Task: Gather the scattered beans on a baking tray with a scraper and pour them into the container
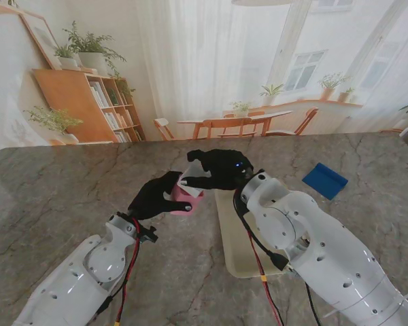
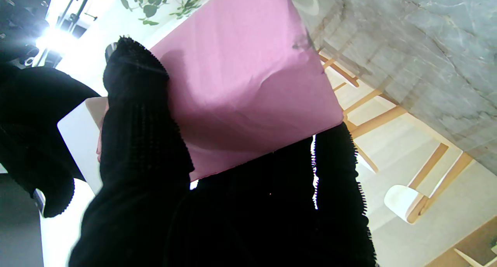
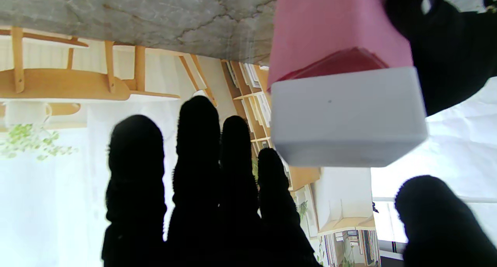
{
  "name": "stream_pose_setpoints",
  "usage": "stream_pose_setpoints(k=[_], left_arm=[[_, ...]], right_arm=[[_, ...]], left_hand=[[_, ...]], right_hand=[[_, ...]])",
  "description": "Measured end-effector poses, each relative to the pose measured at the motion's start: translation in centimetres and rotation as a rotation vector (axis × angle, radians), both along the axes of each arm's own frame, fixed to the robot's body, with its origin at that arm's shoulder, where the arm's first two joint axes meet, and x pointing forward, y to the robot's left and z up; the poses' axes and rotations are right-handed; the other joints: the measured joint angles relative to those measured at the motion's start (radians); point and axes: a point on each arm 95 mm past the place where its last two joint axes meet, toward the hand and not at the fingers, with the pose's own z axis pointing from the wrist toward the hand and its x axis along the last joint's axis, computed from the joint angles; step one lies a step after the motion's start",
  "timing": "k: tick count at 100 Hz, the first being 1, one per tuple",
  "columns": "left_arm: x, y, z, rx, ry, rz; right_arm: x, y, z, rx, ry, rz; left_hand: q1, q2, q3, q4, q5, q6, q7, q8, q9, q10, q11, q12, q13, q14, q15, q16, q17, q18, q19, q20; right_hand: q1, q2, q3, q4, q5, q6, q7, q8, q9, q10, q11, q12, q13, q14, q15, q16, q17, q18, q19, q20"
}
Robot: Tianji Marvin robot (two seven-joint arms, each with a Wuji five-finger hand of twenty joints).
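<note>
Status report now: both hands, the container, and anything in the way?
Left hand shut on pink container, lifted. Right hand at its white rim, grip unclear. Tray partly under right arm; blue scraper lies apart, untouched.

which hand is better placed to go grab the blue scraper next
Right. The blue scraper lies on the robot's right side of the table, beyond the baking tray. The right hand is open, while the left hand is shut on the pink container.
</note>
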Motion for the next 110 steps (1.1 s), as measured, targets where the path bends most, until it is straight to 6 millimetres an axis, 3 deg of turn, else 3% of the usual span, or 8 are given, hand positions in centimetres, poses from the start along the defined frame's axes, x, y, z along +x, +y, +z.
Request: stream_pose_setpoints(k=[21, 44, 60, 64, 77, 87, 98, 110], left_arm=[[-0.1, 0.1, 0.1, -0.006, -0.006, 0.008], [-0.1, 0.2, 0.2, -0.012, -0.004, 0.007], [-0.2, 0.2, 0.2, -0.014, -0.003, -0.001], [-0.2, 0.2, 0.2, -0.016, -0.003, -0.004], [-0.2, 0.1, 0.2, -0.023, -0.003, -0.015], [-0.2, -0.1, 0.2, -0.025, -0.005, -0.026], [-0.3, -0.3, 0.1, -0.025, -0.007, -0.035], [-0.3, -0.4, 0.1, -0.024, -0.009, -0.041]], right_arm=[[-0.3, -1.4, 1.0, 0.027, -0.055, -0.044], [-0.4, -3.8, 2.2, 0.037, -0.098, 0.078], [-0.5, -4.5, 1.8, 0.001, -0.084, 0.248], [-0.3, -4.6, 1.6, -0.008, -0.086, 0.270], [0.1, -4.9, 1.3, -0.072, -0.098, 0.337], [0.3, -4.6, 1.3, -0.169, -0.132, 0.382], [0.7, -4.0, 1.3, -0.171, -0.134, 0.418], [1.1, -3.4, 1.2, -0.178, -0.159, 0.457]], left_hand=[[0.000, 0.000, 0.000, 0.000, 0.000, 0.000, 0.000, 0.000, 0.000, 0.000, 0.000, 0.000, 0.000, 0.000, 0.000, 0.000, 0.000, 0.000, 0.000, 0.000], [0.000, 0.000, 0.000, 0.000, 0.000, 0.000, 0.000, 0.000, 0.000, 0.000, 0.000, 0.000, 0.000, 0.000, 0.000, 0.000, 0.000, 0.000, 0.000, 0.000], [0.000, 0.000, 0.000, 0.000, 0.000, 0.000, 0.000, 0.000, 0.000, 0.000, 0.000, 0.000, 0.000, 0.000, 0.000, 0.000, 0.000, 0.000, 0.000, 0.000], [0.000, 0.000, 0.000, 0.000, 0.000, 0.000, 0.000, 0.000, 0.000, 0.000, 0.000, 0.000, 0.000, 0.000, 0.000, 0.000, 0.000, 0.000, 0.000, 0.000], [0.000, 0.000, 0.000, 0.000, 0.000, 0.000, 0.000, 0.000, 0.000, 0.000, 0.000, 0.000, 0.000, 0.000, 0.000, 0.000, 0.000, 0.000, 0.000, 0.000], [0.000, 0.000, 0.000, 0.000, 0.000, 0.000, 0.000, 0.000, 0.000, 0.000, 0.000, 0.000, 0.000, 0.000, 0.000, 0.000, 0.000, 0.000, 0.000, 0.000], [0.000, 0.000, 0.000, 0.000, 0.000, 0.000, 0.000, 0.000, 0.000, 0.000, 0.000, 0.000, 0.000, 0.000, 0.000, 0.000, 0.000, 0.000, 0.000, 0.000], [0.000, 0.000, 0.000, 0.000, 0.000, 0.000, 0.000, 0.000, 0.000, 0.000, 0.000, 0.000, 0.000, 0.000, 0.000, 0.000, 0.000, 0.000, 0.000, 0.000]], right_hand=[[0.087, 0.053, -0.082, 0.001, -0.061, 0.039, -0.086, -0.072, -0.151, 0.102, -0.295, -0.134, -0.224, 0.119, -0.394, -0.097, -0.259, 0.084, -0.229, 0.029], [0.331, 0.014, -0.108, 0.043, -0.203, 0.065, -0.134, -0.085, -0.327, 0.106, -0.425, -0.206, -0.448, 0.134, -0.697, -0.220, -0.478, 0.090, -0.486, -0.040], [0.258, -0.181, 0.353, 0.044, -0.286, 0.086, -0.229, -0.060, -0.457, 0.098, -0.426, -0.255, -0.563, 0.119, -0.734, -0.291, -0.542, 0.038, -0.540, -0.126], [0.236, -0.222, 0.437, 0.044, -0.284, 0.091, -0.267, -0.110, -0.491, 0.100, -0.425, -0.266, -0.590, 0.118, -0.734, -0.303, -0.557, 0.028, -0.542, -0.149], [0.195, -0.296, 0.550, 0.044, -0.283, 0.121, -0.310, -0.386, -0.586, 0.126, -0.404, -0.290, -0.664, 0.121, -0.714, -0.326, -0.590, 0.014, -0.522, -0.221], [0.167, -0.317, 0.559, 0.044, -0.282, 0.122, -0.311, -0.442, -0.602, 0.128, -0.371, -0.291, -0.682, 0.118, -0.685, -0.326, -0.600, 0.002, -0.496, -0.233], [0.154, -0.337, 0.580, 0.044, -0.282, 0.122, -0.310, -0.435, -0.603, 0.128, -0.330, -0.291, -0.682, 0.118, -0.655, -0.326, -0.600, 0.002, -0.481, -0.233], [0.145, -0.338, 0.580, 0.044, -0.283, 0.116, -0.282, -0.222, -0.569, 0.107, -0.278, -0.292, -0.643, 0.109, -0.610, -0.326, -0.572, -0.007, -0.452, -0.233]])
